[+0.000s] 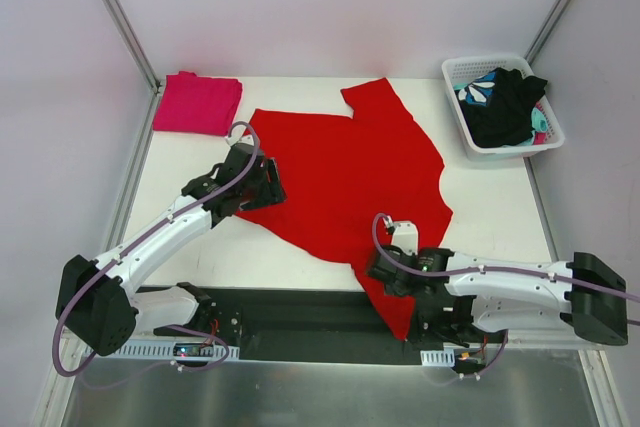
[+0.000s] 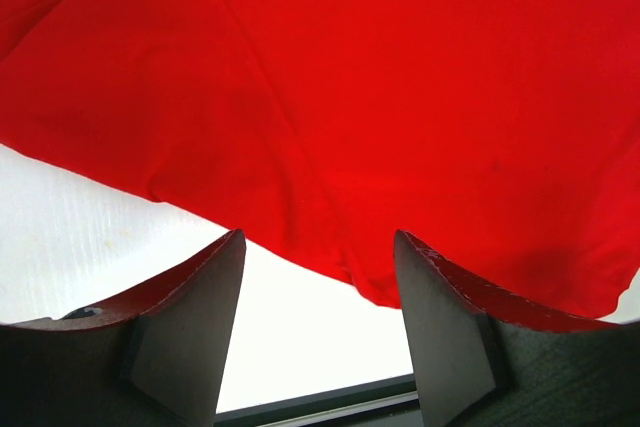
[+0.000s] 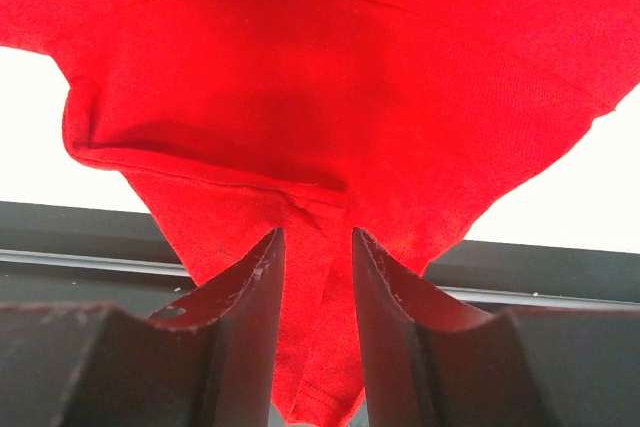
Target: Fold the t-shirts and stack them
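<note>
The large red t-shirt (image 1: 350, 167) lies spread, slanted across the middle of the white table, with its near corner hanging over the front edge. A magenta-pink t-shirt (image 1: 197, 103) lies folded at the back left. My left gripper (image 1: 263, 185) is at the red shirt's left edge. In the left wrist view it (image 2: 320, 237) stands open, the red cloth (image 2: 400, 97) just reaching its right finger. My right gripper (image 1: 384, 265) is at the shirt's near edge. Its jaws (image 3: 315, 232) are narrowed but apart, with a strip of red cloth (image 3: 300, 77) running between them.
A white basket (image 1: 456, 99) at the back right holds a black garment (image 1: 505, 107) and a teal-and-white patterned one (image 1: 478, 89). A black strip (image 1: 300, 307) runs along the table's near edge. White walls with metal posts close in the sides and back.
</note>
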### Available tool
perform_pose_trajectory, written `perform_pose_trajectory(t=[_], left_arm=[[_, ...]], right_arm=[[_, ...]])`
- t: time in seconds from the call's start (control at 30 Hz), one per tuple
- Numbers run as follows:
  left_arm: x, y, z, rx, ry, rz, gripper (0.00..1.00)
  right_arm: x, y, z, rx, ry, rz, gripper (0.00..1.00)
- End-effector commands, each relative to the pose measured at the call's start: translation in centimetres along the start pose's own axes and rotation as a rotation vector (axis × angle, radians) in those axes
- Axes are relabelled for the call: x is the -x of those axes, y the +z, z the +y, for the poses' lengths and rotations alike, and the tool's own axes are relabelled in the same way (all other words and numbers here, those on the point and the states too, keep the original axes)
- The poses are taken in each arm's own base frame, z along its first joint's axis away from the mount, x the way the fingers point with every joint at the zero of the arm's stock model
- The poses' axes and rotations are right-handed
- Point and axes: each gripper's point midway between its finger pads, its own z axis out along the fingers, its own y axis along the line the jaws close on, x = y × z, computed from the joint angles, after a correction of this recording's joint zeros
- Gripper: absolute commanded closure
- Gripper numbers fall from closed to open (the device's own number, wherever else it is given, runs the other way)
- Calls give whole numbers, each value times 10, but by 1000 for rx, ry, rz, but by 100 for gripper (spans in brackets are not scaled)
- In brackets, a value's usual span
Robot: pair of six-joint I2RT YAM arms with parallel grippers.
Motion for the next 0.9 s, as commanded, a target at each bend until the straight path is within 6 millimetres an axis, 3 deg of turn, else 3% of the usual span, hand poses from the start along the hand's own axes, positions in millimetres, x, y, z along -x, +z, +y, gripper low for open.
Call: perform_pose_trajectory(t=[0.0,0.3,0.57,0.73,0.87], left_arm=[[10,-4,-7,-7,-3,-33,39],[7,-5,-4,-4,-5,-30,39],[8,-7,-5,-7,-4,-35,39],[11,-9,-8,-16,-6,-44,39],[13,-10,-9,-15,-3,-45,39]], right_arm=[[-7,2,2,-3,20,13,64],[-17,10,3,-16,13,33,66],[-16,8,6,-18,7,29,93],[-12,0,9,-10,-5,23,98],[-12,-12,26,51,-7,39,99]])
